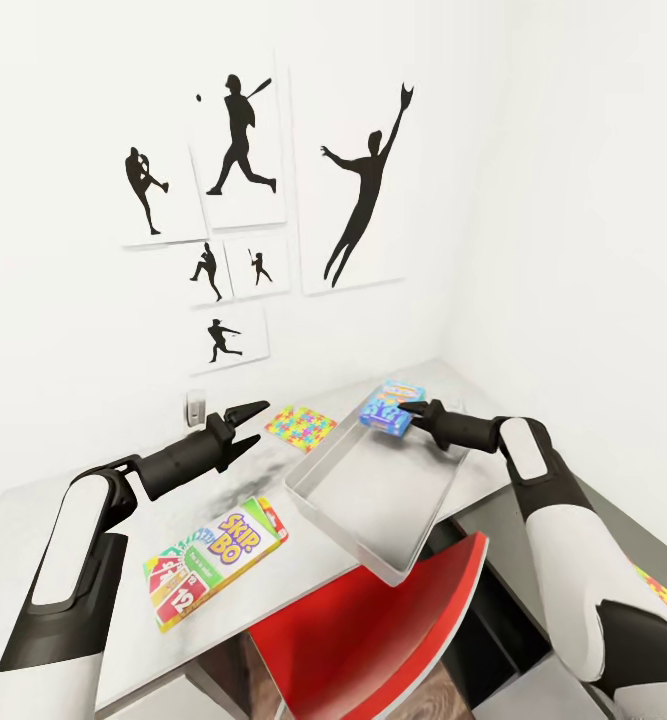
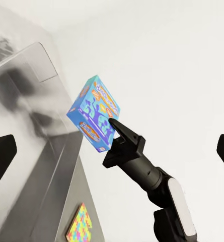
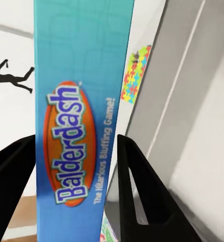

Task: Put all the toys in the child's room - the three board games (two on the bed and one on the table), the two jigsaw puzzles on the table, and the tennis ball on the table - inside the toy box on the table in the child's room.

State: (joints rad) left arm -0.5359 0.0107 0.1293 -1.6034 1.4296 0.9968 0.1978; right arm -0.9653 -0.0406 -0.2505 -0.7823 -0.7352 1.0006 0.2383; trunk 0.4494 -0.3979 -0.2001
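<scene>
While the right pincer (image 1: 409, 411) clamped a small blue board game (image 1: 390, 407) between its two black fingers, the box hung in the air just above the far end of the toy box (image 1: 323, 497). Seen along those fingers in the right wrist view, the box's narrow glossy edge (image 3: 81, 121) read "Balderdash" in purple-blue on an orange oval. The left pincer (image 1: 256, 420) stood wide apart and held nothing, its tapered black tips spread over the bench (image 1: 63, 500), level with the other pincer and well apart from it. Between the two pincers, a little beyond them, a thin flat jigsaw puzzle (image 1: 301, 427) of yellow, pink, blue and green pieces lay on the mottled pale grey top. Nearer than the left pincer lay the flat Skip-Bo box (image 1: 216, 562), green, yellow and red. The toy box was a shallow pale grey tray with sloped walls, overhanging the bench's near edge above a red chair seat (image 1: 373, 640). Black baseball silhouette pictures (image 1: 238, 140) hung on the white wall behind
</scene>
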